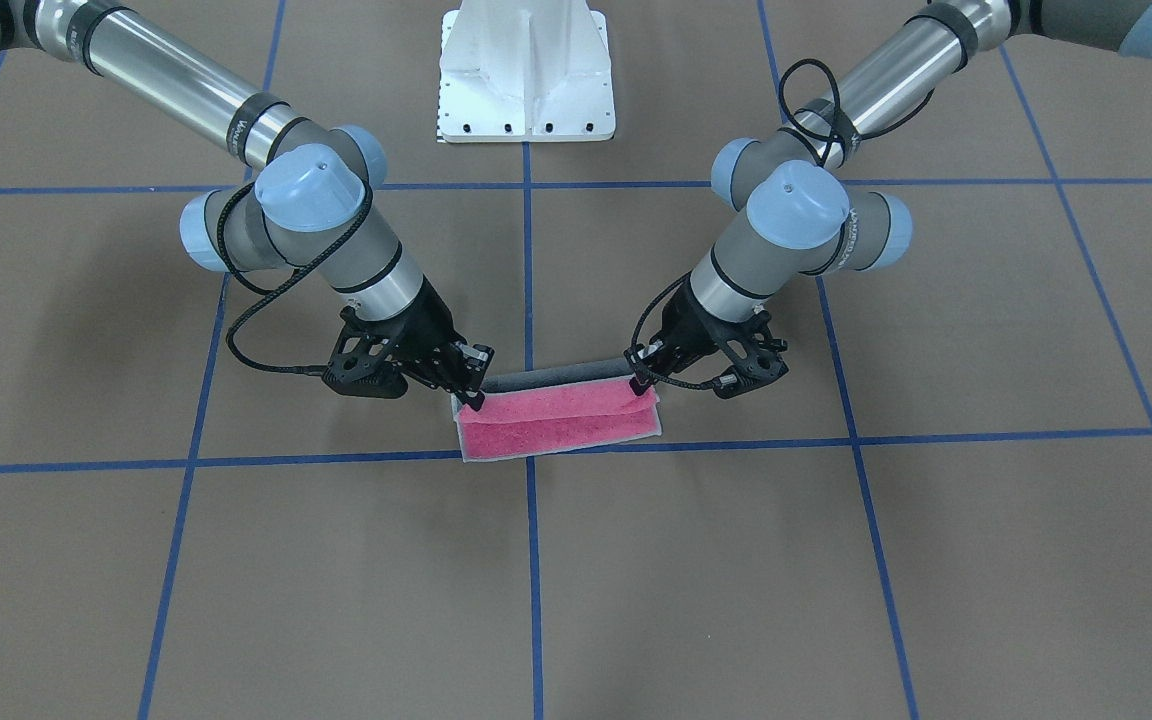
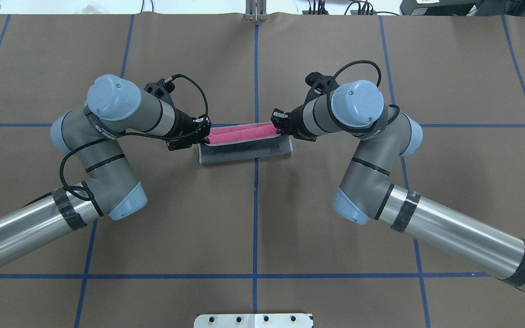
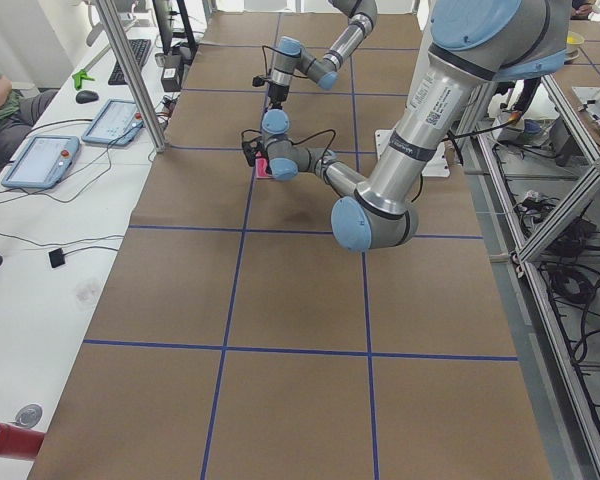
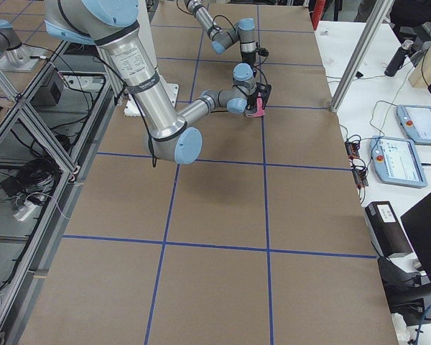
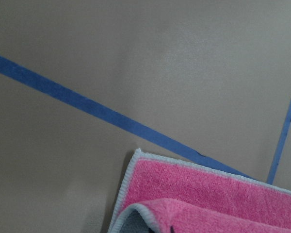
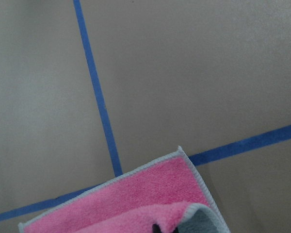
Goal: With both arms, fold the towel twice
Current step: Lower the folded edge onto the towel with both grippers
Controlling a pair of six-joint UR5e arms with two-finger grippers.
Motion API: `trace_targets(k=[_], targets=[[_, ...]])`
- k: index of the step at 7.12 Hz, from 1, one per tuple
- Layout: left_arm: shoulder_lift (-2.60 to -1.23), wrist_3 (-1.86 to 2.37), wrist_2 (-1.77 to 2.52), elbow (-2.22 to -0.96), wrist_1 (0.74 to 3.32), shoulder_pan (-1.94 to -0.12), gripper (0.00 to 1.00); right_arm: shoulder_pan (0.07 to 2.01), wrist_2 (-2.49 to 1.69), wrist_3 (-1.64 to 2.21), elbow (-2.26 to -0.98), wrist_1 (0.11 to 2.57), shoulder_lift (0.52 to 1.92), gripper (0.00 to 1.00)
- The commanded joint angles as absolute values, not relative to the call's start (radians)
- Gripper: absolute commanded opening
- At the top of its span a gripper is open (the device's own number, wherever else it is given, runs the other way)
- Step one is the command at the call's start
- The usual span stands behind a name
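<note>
Overhead exterior: towel (image 2: pixel 244 153) between both grippers (image 2: pixel 202 132) (image 2: pixel 277 125)

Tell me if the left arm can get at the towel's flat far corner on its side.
Probably yes: the left gripper hangs right beside that corner of the towel, and nothing stands between them. But it looks shut on the lifted edge, so it would have to let go first.

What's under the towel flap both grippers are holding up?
Only the towel itself: its pink lower half, lying flat. The left gripper and right gripper hold the flap's corners. The table beneath the towel is covered, so I cannot see it.
</note>
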State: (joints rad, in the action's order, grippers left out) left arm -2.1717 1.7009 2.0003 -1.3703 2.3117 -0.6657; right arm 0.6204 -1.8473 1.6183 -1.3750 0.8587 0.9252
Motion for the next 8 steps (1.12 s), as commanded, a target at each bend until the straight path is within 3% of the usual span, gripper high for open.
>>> trace_targets(k=[1, 2, 3, 4, 5, 8], targets=[[-2.171, 1.701, 2.0, -1.37, 2.312, -0.666, 0.0, 0.62, -1.842, 1.618, -1.364, 0.857, 0.925, 0.0], [-2.171, 1.701, 2.0, -1.37, 2.312, -0.666, 0.0, 0.62, -1.841, 1.618, -1.362, 0.857, 0.925, 0.0], [-2.172, 1.701, 2.0, -1.37, 2.31, -0.664, 0.55, 0.621, -1.841, 1.618, -1.362, 0.859, 0.917, 0.19], [-2.172, 1.703, 1.999, -1.37, 2.31, -0.664, 1.0, 0.621, -1.841, 1.618, -1.361, 0.861, 0.917, 0.95], [-2.171, 1.703, 1.999, -1.37, 2.31, -0.666, 1.0, 0.621, -1.841, 1.618, -1.361, 0.861, 0.916, 1.0], [-2.177, 1.713, 1.999, -1.37, 2.312, -0.663, 1.0, 0.637, -1.856, 1.618, -1.359, 0.862, 0.914, 1.0]])
